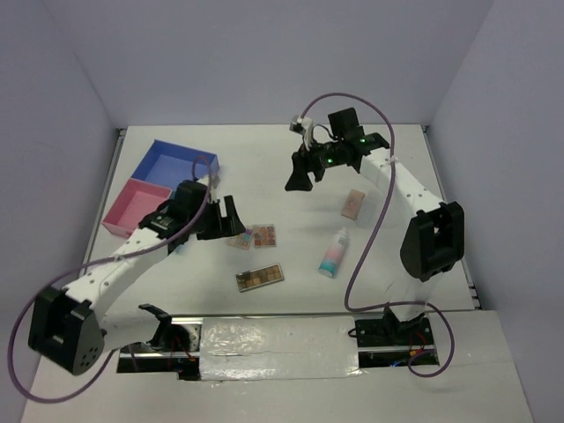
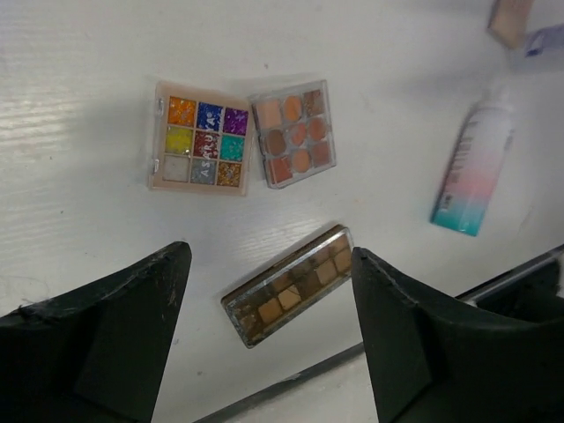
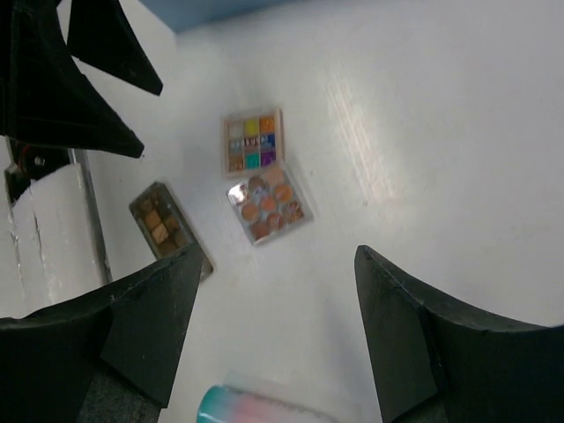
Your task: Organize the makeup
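Observation:
Three flat eyeshadow palettes lie mid-table: a multicolour one point(image 2: 200, 145), a peach-toned one point(image 2: 293, 134) touching it, and a long brown one point(image 2: 289, 284) nearer the front. They also show in the top view: peach point(image 1: 263, 235), brown point(image 1: 260, 278). A white-pink-teal tube point(image 1: 334, 252) lies to their right, with a beige compact point(image 1: 354, 204) beyond it. My left gripper point(image 1: 222, 225) is open and empty, hovering above the palettes. My right gripper point(image 1: 304, 174) is open and empty, raised over the table's far middle. No sponges or white bottle are in view.
A compartment tray sits at the far left, with a blue section point(image 1: 176, 163) and a pink section point(image 1: 132, 207); the left arm covers its near part. Taped strips run along the front edge point(image 1: 282, 339). Grey walls enclose the table.

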